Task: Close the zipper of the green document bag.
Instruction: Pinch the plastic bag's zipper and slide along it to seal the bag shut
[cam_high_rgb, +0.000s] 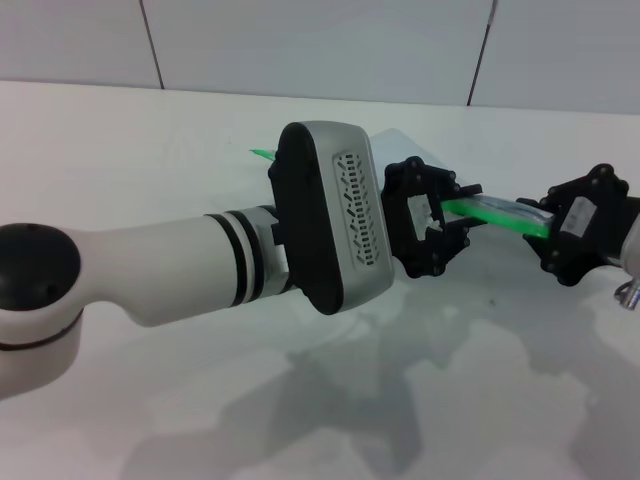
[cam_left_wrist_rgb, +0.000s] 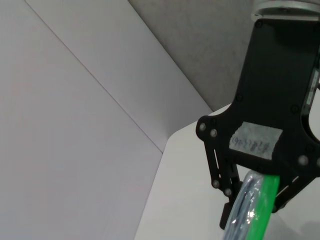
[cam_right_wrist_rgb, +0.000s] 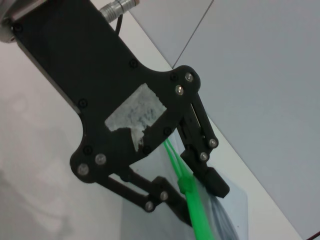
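Head view: the green document bag is hanging in the air above the white worktop, not lying on it. The zipper strip is running as a long axis from left tool across to right tool; a bit of green is also poking out past the left arm's housing at. Both tools are sitting on the strip, left one near mid-length, right one toward the robot's right end.

Left wrist view: left tool is pinching down on the green edge, zipper and clear pouch passing between its fingers. Still closing on the strip.

Right wrist view: right tool is closing around the zipper right at a small green lump, likely the slider tab. Fingers nearly together, gripping there by my read.

Judgement: the slider is lying at the right tool, the unclosed run extending along the strip toward the left tool. So right arm is the nearer one to pull; left is closing to anchor.
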